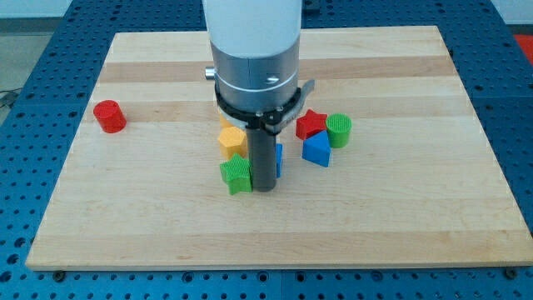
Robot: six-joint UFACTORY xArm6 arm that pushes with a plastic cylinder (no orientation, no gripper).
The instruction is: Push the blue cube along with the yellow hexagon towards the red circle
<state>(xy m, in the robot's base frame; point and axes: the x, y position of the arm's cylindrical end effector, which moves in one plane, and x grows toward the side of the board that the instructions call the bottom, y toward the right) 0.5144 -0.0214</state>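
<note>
The red circle [109,116] stands alone near the board's left edge. The yellow hexagon [231,140] sits near the middle, just left of my rod. The blue cube [278,158] is mostly hidden behind the rod; only a thin blue strip shows on the rod's right side. My tip [263,188] rests on the board between the green star [236,175] on its left and the blue cube on its right, below and right of the yellow hexagon.
A red star [311,124], a green cylinder [339,130] and a blue triangular block [316,150] cluster right of the rod. An orange block [225,121] peeks out above the hexagon. The wooden board [125,225] lies on a blue perforated table.
</note>
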